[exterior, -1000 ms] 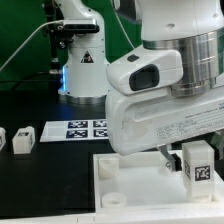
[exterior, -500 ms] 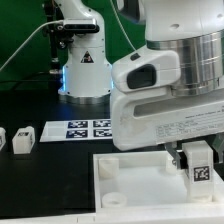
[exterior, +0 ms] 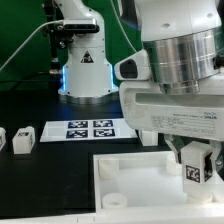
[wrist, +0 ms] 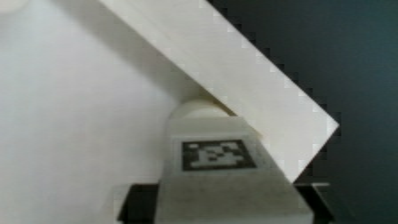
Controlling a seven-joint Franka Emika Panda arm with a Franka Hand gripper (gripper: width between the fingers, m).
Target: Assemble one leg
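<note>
My gripper (exterior: 196, 168) is shut on a leg (exterior: 194, 171), a small white post with a black-and-white tag, and holds it over the right part of the large white square piece (exterior: 128, 172) at the front of the table. In the wrist view the leg (wrist: 219, 150) sits between my two dark fingers (wrist: 143, 204), its tag facing the camera, with the white square piece (wrist: 71, 110) beneath it. Another white leg (exterior: 24, 139) lies on the black table at the exterior view's left.
The marker board (exterior: 86, 129) lies flat in the middle of the table. A further small white part (exterior: 2, 139) sits at the left edge. A white robot base (exterior: 83, 65) stands at the back. The square piece has round corner sockets (exterior: 113, 200).
My gripper has closed on the leg.
</note>
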